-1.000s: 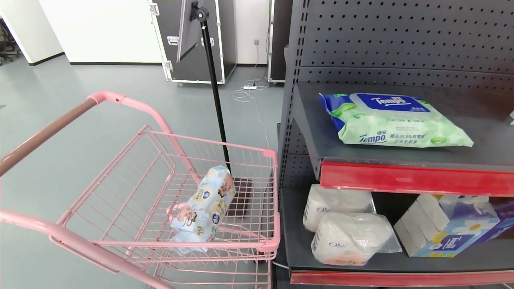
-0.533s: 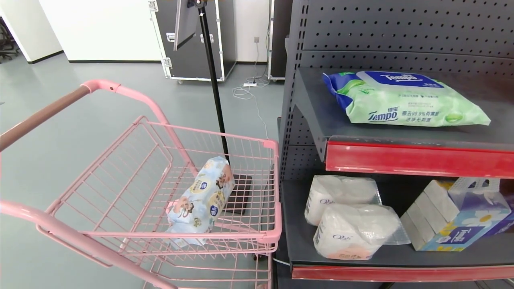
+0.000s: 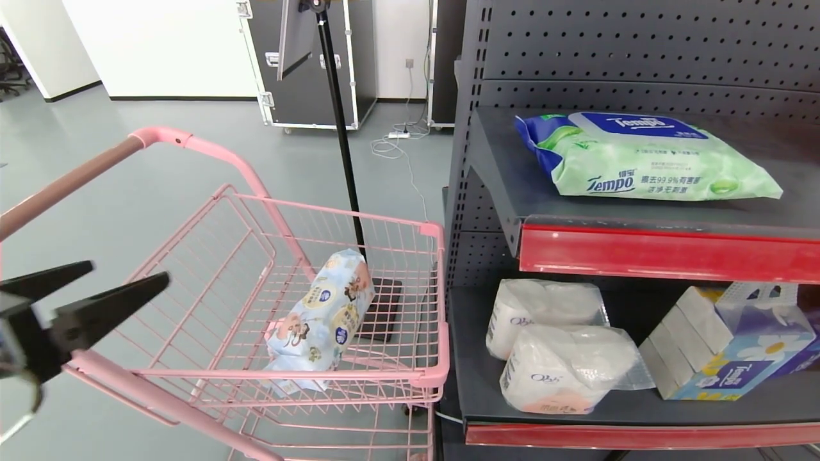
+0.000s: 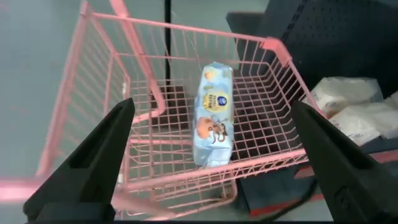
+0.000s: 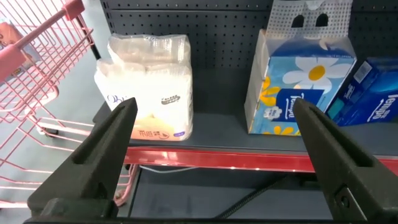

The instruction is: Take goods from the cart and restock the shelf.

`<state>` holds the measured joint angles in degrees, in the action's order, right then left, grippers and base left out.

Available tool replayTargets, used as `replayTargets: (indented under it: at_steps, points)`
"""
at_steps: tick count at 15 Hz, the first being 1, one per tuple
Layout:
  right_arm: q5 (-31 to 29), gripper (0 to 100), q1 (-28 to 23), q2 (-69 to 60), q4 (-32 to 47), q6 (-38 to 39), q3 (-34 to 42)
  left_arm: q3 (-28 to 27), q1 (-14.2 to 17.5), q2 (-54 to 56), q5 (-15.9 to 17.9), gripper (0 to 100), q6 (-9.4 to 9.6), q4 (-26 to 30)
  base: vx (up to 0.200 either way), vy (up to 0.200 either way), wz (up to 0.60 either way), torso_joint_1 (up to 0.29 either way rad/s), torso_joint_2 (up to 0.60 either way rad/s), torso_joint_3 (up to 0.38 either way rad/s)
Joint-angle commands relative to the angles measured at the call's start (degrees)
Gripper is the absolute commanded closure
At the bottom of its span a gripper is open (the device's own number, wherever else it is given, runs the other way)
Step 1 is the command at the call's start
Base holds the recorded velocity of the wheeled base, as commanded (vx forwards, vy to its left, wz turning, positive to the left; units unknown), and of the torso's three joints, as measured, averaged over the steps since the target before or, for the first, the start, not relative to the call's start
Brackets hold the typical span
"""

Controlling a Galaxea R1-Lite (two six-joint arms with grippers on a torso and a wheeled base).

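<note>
left hand [image 3: 128, 270] spread | right hand [image 5: 214, 102] spread | soft glossy wipes pack [image 3: 323, 320] in pink wire cart [image 3: 430, 386]

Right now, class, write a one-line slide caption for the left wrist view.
Open left gripper faces the pink cart, where one blue pack lies.

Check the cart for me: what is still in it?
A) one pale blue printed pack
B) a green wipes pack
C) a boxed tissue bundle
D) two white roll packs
A: one pale blue printed pack lies in the pink cart; the green wipes pack, the white roll packs and the boxed tissue bundle all sit on the shelf.
</note>
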<state>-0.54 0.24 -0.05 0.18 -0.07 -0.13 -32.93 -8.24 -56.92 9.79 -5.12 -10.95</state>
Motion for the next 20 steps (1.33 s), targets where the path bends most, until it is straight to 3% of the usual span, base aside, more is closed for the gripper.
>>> replayTargets:
  at_steps: [1, 3, 5, 11, 13, 16, 20]
  points:
    - [0.0, 0, 0.0, 0.0, 0.0, 0.1, 0.0, -5.7, -10.1, -33.0, 1.5, 0, 1.25, -7.4, 0.0, 0.0, 0.0, 0.0, 0.0, 0.0]
    - [0.0, 0, 0.0, 0.0, 0.0, 0.1, 0.0, -6.4, -10.7, -39.6, 1.3, 0, 2.04, -7.5, 0.0, 0.0, 0.0, 0.0, 0.0, 0.0]
    - [0.0, 0, 0.0, 0.0, 0.0, 0.1, 0.0, -7.2, -9.5, -44.3, 1.2, 0, 4.24, -7.6, 0.0, 0.0, 0.0, 0.0, 0.0, 0.0]
    - [-0.1, 0, 0.0, 0.0, 0.0, 0.2, 0.0, -11.0, -7.1, -50.7, 0.6, 0, 4.33, -7.5, 0.0, 0.0, 0.0, 0.0, 0.0, 0.0]
    - [0.0, 0, 0.0, 0.0, 0.0, 0.2, 0.0, -11.8, -7.1, -51.5, 0.6, 0, 4.33, -7.4, 0.0, 0.0, 0.0, 0.0, 0.0, 0.0]
    - [0.0, 0, 0.0, 0.0, 0.0, 0.1, 0.0, -12.3, -7.2, -54.4, -1.2, 0, 5.82, -7.3, 0.0, 0.0, 0.0, 0.0, 0.0, 0.0]
    - [0.0, 0, 0.0, 0.0, 0.1, 0.1, 0.0, -16.0, -7.3, -58.1, -2.1, 0, 5.82, -7.6, 0.0, 0.0, 0.0, 0.0, 0.0, 0.0]
